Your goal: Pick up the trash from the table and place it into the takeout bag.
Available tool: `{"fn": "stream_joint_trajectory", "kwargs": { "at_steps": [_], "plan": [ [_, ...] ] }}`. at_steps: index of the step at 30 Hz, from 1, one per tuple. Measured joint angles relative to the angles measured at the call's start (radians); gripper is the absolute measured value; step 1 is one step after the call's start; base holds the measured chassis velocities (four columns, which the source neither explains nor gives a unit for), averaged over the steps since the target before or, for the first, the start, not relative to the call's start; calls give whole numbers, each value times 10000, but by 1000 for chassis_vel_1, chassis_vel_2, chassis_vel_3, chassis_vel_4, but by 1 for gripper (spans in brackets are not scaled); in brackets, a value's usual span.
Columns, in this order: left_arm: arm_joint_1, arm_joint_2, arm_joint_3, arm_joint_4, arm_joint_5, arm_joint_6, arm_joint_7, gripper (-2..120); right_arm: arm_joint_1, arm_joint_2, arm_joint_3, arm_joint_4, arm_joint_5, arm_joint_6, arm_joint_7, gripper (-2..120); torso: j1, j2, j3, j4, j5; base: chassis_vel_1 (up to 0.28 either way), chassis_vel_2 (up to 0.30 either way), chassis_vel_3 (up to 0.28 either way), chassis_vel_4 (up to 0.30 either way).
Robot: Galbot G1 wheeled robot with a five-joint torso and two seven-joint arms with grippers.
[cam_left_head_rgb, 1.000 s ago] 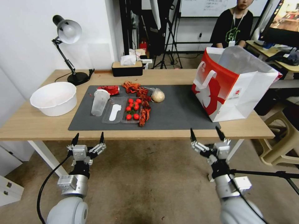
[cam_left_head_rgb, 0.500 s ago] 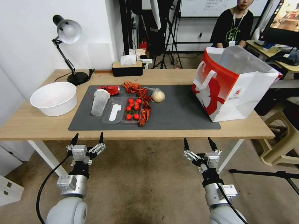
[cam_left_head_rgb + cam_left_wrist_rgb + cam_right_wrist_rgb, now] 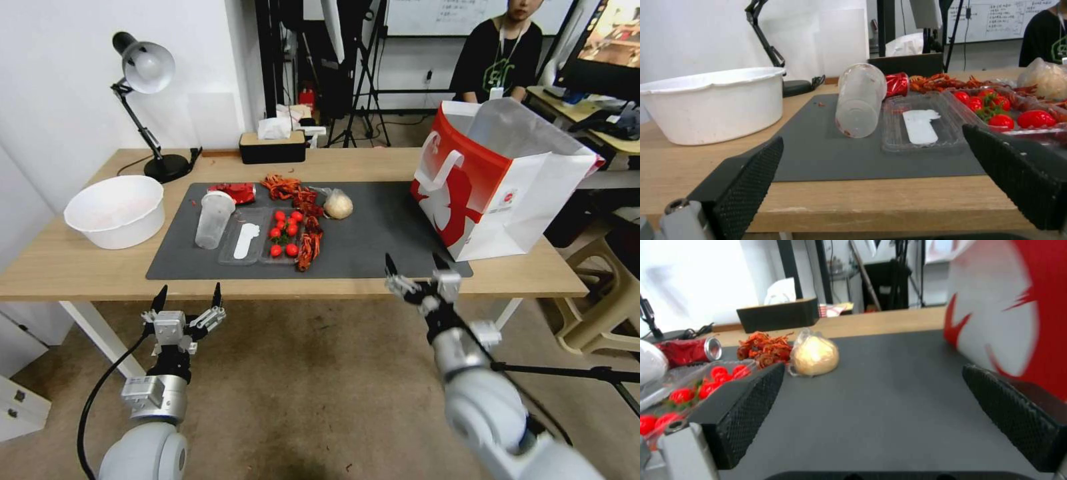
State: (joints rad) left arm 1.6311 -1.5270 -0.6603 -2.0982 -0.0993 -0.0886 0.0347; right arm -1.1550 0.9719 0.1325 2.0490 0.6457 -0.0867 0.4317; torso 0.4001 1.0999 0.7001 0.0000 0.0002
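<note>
A long light-wood table [image 3: 80,267] with white legs carries a dark grey rectangular mat [image 3: 373,247]. At the robot's right end of the mat stands a large red-and-white paper takeout bag [image 3: 497,180], upright and open at the top, with white strap handles.

The trash lies on the left half of the mat. A clear plastic cup [image 3: 213,220] lies on its side. Just behind it a crushed red can [image 3: 233,193] lies on its side. A clear wrap holding a beige lump [image 3: 338,204] sits near the mat's middle, well apart from the bag. Beside the wrap, a pile of red-orange crayfish shells [image 3: 293,192] trails down along a clear plastic tray of red tomatoes [image 3: 283,233]. A second clear tray with a white label [image 3: 245,241] lies between the cup and the tomatoes.

A large white basin [image 3: 117,210] rests on bare wood left of the mat. A black desk lamp [image 3: 143,100] and a black tissue box [image 3: 272,147] stand along the far edge.

The right gripper [image 3: 411,265] hovers at the table's near edge, over the mat's front right part, jaws spread wide and holding nothing. The left gripper [image 3: 189,293] hovers just short of the table's near edge, in front of the cup, jaws also wide apart and empty.
</note>
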Motion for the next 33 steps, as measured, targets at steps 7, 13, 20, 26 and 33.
{"fn": "stream_joint_trajectory", "kwargs": {
  "at_steps": [7, 13, 20, 26, 33],
  "plan": [
    [18, -55, -41, -1, 57, 6, 1, 100, 3076, -227, -1616, -1787, 2321, -626, 154, 100, 1, 0, 1, 0, -3, 0, 0, 0, 0],
    [16, -90, -80, 28, 77, 11, -2, 100, 5306, 10, -2905, -3232, 3275, -973, 181, 100, 1, 0, 1, 2, -6, 0, 0, 0, 0],
    [0, -93, -173, 59, 56, 15, -16, 100, 7267, 737, -4404, -5058, 4019, -1522, -71, 100, 1, 0, 0, 1, -1, 0, 0, 0, 0],
    [-5, -64, -231, 84, 6, 9, -31, 100, 7998, 1133, -5072, -6124, 4075, -1708, -137, 100, 1, 0, 0, -1, -2, 0, 0, 0, 0],
    [-11, -40, -273, 118, -51, -27, -41, 100, 8499, 1533, -5430, -6875, 4115, -1717, -177, 100, 0, 0, 0, 1, -3, 0, 0, 0, 0]
  ]
}}
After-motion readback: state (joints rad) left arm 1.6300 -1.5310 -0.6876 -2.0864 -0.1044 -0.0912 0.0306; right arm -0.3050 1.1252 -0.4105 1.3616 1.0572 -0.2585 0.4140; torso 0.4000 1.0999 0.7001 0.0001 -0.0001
